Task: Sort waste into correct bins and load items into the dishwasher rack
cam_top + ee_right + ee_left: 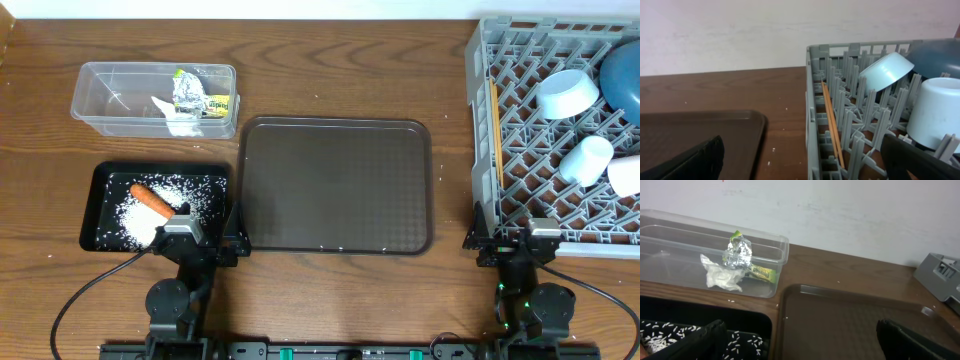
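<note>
Left pincer point(800, 339) wide, empty; right pincer point(805, 162) wide, empty, by dishwasher rack point(520, 40).

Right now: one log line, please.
left claw open, empty; right claw open, empty; carrot, rice in black tray; foil ball, tissue, wrapper in clear tub; plate, bowl, cup, chopsticks in dishwasher rack
</note>
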Robot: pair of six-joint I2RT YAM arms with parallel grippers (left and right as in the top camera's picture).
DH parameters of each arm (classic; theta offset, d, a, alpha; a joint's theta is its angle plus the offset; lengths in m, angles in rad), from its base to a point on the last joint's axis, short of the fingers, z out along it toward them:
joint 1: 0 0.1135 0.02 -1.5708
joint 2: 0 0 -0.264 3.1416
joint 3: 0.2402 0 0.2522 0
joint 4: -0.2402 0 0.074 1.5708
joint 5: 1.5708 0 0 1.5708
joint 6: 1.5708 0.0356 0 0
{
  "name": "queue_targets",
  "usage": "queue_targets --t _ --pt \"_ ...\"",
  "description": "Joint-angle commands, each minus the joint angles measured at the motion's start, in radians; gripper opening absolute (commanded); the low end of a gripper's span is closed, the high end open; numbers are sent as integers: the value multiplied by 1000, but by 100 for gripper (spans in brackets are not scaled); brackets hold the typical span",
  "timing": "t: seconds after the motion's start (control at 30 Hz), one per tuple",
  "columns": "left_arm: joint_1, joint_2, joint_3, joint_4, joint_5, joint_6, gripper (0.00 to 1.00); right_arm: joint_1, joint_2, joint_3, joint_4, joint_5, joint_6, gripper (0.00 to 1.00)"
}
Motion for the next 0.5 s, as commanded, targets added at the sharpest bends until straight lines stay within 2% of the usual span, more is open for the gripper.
queue_targets --t 0.0,0.1,0.47 --pt "-4 -6 -18 -33 17 14 98 -4 -7 -2 -6 18 -53 99" --pt "-4 -6 -18 -33 17 14 98 -4 -7 -2 -6 18 -106 99" --pt "-4 -6 -18 -33 17 14 98 -4 -7 -2 -5 18 -108 99"
